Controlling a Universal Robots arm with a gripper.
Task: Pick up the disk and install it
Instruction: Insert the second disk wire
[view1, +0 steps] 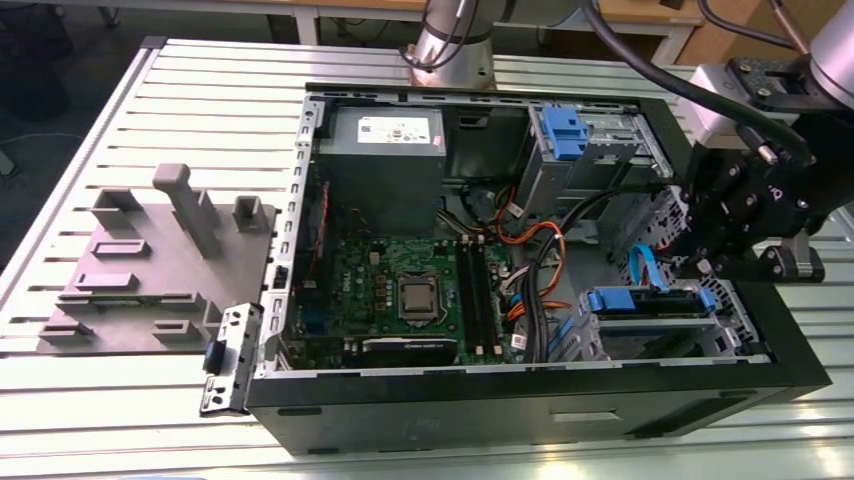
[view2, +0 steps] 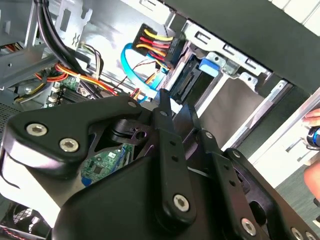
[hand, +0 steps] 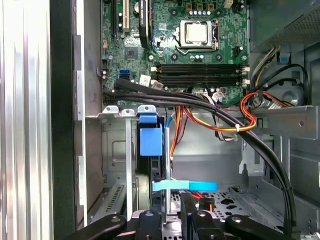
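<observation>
Disk (hand: 150, 142) sits edge-on in drive cage (hand: 114, 150), silver body mostly hidden, label side out of sight. Gripper (hand: 170, 212) cropped by first wrist view's edge.

Nothing printed can be read anywhere. The white sticker (view1: 399, 127) on the grey box (view1: 387, 180) carries lines too small to tell, and the green circuit board (hand: 165, 50) shows only illegible markings.

Smooth plastic disk carrier (hand: 150, 141), ribbed metal table (view1: 120, 90).
</observation>
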